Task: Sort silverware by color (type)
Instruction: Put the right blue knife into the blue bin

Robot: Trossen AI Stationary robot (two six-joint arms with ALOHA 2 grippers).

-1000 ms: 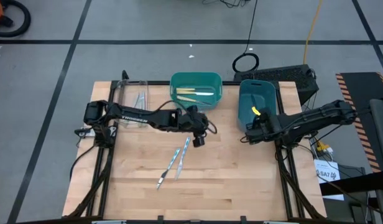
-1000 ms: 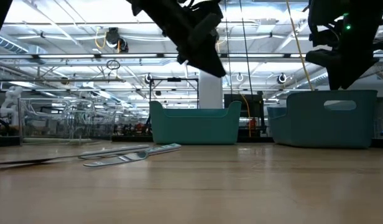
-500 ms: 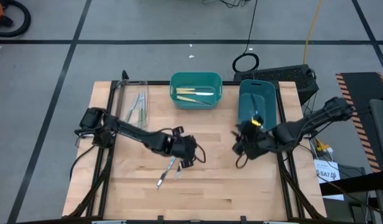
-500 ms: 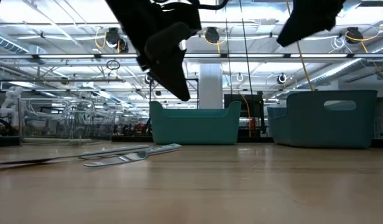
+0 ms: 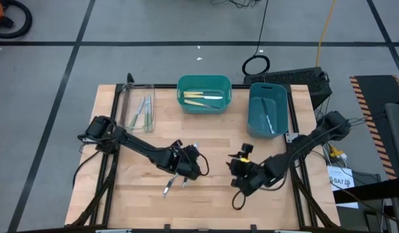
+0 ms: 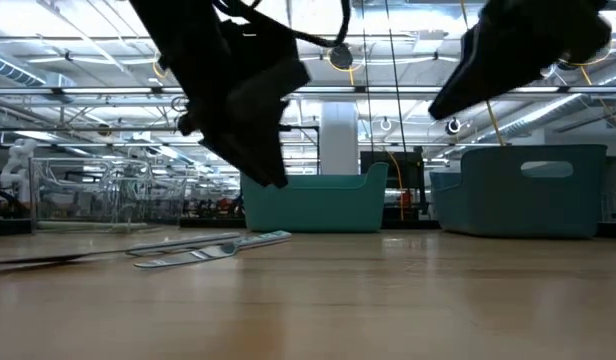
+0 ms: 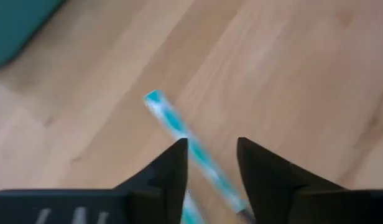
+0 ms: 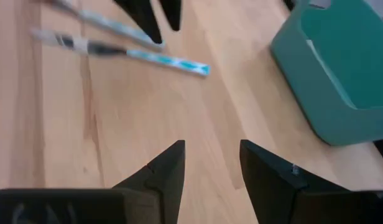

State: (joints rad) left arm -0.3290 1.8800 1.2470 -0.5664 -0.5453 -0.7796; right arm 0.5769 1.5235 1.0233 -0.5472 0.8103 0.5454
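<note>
- Table (image 5: 251, 200): mostly cleared, so I judge sorting well past halfway.
- Blue bin (image 5: 268, 109), far right: holds at least one utensil, handle colour hard to call from above.
- Teal bin (image 5: 204, 93), far centre: two pale yellow-handled pieces (image 5: 201, 97) inside, sorted.
- Clear tray (image 5: 138, 107), far left: a few thin pale green-looking pieces (image 5: 146, 110) inside, count unclear.
- Left arm reaches from the left edge to mid-table; left gripper (image 5: 186, 167) is low over the loose pair, fingers parted and empty, straddling a handle in its wrist view.
- Right arm comes in from the right edge; right gripper (image 5: 241, 169) hangs just right of centre, fingers spread, holding nothing.
- Left to do: two light blue-handled utensils (image 5: 176, 178) lie flat on the wood near centre, close together, partly under the left gripper. The nearer one shows as a blue-patterned handle (image 7: 179, 130) between the left fingers.
- Judgement: grab these two, drop them with their colour mates (probably the blue bin), and the table is done.
</note>
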